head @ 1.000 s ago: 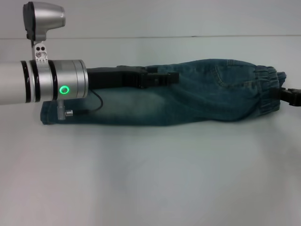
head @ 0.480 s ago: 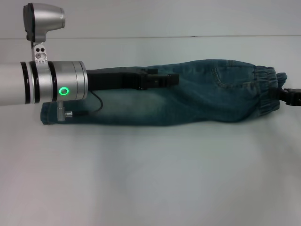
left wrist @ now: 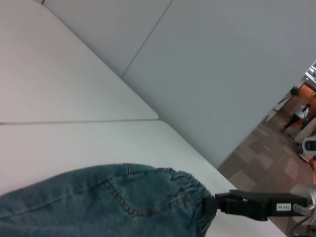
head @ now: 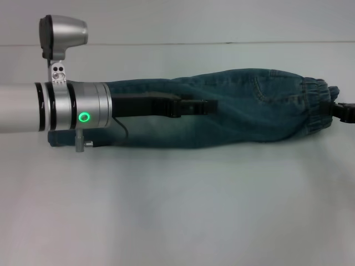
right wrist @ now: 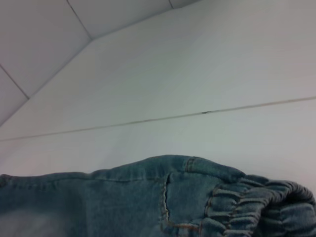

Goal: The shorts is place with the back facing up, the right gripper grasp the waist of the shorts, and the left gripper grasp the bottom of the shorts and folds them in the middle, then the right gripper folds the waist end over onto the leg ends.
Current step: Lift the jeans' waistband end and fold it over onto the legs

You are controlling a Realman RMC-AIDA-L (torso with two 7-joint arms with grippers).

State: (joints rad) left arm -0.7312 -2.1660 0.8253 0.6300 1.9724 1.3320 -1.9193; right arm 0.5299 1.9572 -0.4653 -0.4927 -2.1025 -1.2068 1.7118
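The faded blue denim shorts (head: pixel 222 108) lay folded lengthwise on the white bench (head: pixel 177 210). My right claw (head: pixel 339 112) pinched their ruffled waist (head: pixel 316 108); my left claw (head: pixel 208 106), its opening unclear, hovered mid-leg and stayed well clear of the waist fold.

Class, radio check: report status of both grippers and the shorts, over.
Left gripper over the shorts mid-leg, fingers unclear. Right gripper at the waist, holding it. Shorts already folded lengthwise, flat on the table. Nothing obstructing.
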